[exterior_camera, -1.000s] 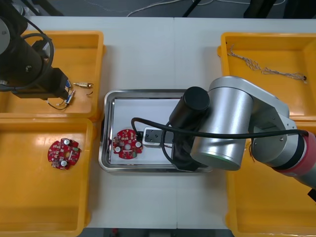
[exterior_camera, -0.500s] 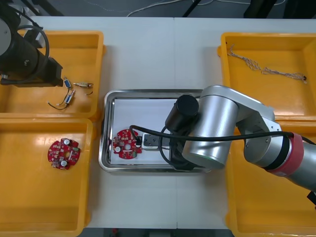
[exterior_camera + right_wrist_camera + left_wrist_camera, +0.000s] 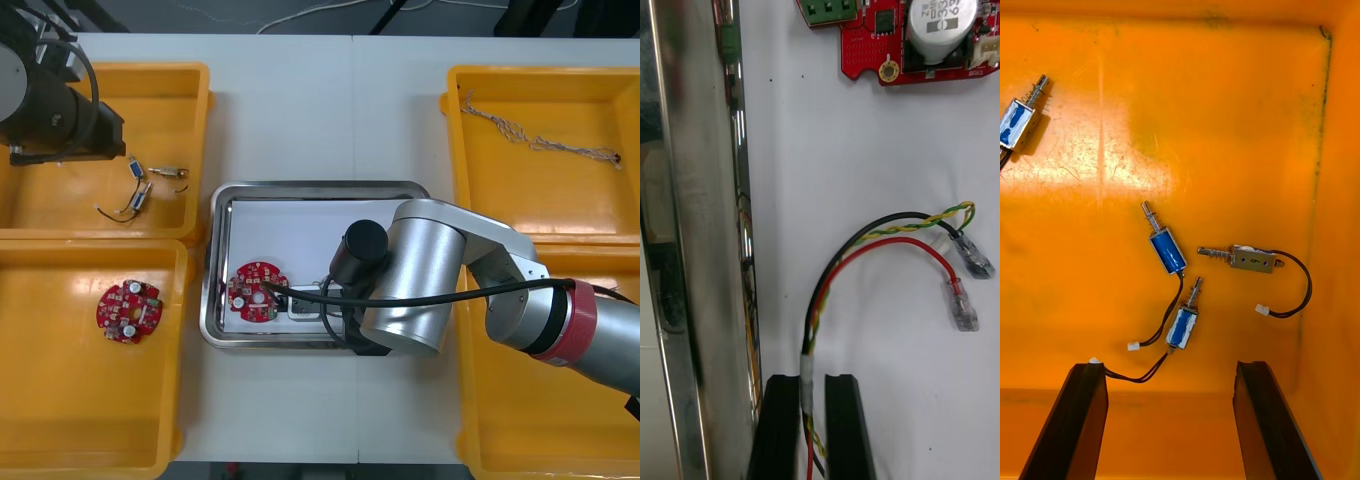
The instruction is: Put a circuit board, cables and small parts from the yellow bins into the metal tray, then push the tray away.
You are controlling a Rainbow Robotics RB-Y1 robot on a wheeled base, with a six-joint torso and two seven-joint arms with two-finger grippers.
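Partly cropped, right fingers (image 3: 781, 427) letting go of red-yellow cable (image 3: 895, 241)

Light table (image 3: 300, 100) (dark floor (image 3: 450, 15) beyond).

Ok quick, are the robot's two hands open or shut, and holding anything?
Left gripper: open, holding nothing, over small metal parts.
Right gripper: opening, letting go of the red and yellow cable, in the metal tray.

Light table (image 3: 310, 120) takes up most of the frame, w/ a thin seam (image 3: 352, 100) running top to bottom just right of centre. Strip of dark floor (image 3: 450, 15) along the top edge. White cord (image 3: 295, 14) lies across it at top centre, slanted black bar (image 3: 392, 14) just to its right.
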